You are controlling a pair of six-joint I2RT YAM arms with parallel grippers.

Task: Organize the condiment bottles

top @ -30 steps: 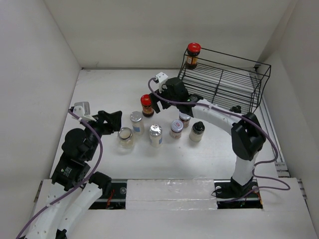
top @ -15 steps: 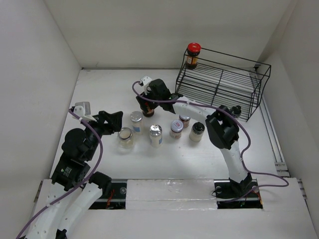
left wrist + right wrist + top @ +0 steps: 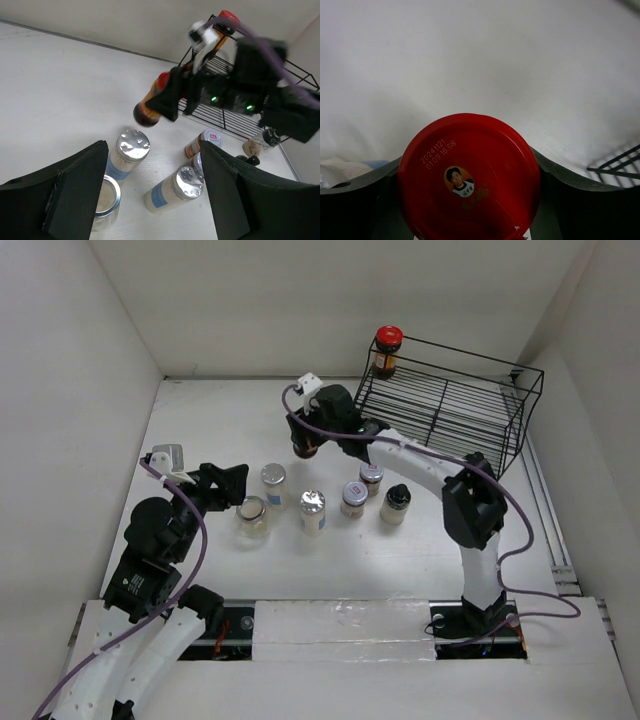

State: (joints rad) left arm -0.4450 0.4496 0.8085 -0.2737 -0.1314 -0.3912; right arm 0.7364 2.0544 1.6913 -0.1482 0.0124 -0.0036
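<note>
Top external view, starting at the left: the left pincer (image 3: 232,483) is spread wide and holds nothing, its tips just beside the gold-lidded jar (image 3: 252,515). To its right, more jars stand upright in a loose row on the tabletop (image 3: 210,420): a silver-lidded jar (image 3: 273,483), a foil-topped jar (image 3: 313,510), a labelled-lid jar (image 3: 353,497) with another small jar (image 3: 371,477) just behind it, and a black-capped jar (image 3: 396,504).

Behind the row, the right pincer (image 3: 306,440) is clamped on the dark red-lidded jar (image 3: 148,110), gripping near the lid. The left wrist view shows that jar tilted and apparently off the tabletop. Further right is the black wire rack (image 3: 450,405), with a second red-lidded jar (image 3: 387,350) at its far left top corner.

The step in hand looks like carrying the held jar to the rack, probably beside its twin. To do it well:
- Bring the jar upright before lowering it.
- Rise above the rack's rim wire rather than sliding across it.
- Seat the base flat across several wires.
- Loosen the grip only once the jar sits steady.

The twin stands right at the rack's edge, so a nudge could tip it off. Approaching from the bare wires to its right seems safer.

There is open room behind the row and along the rack's shelves. The back wall (image 3: 300,300) stands close behind the rack. A dark-capped jar (image 3: 473,460) sits at the rack's front foot, near the right arm's elbow.
</note>
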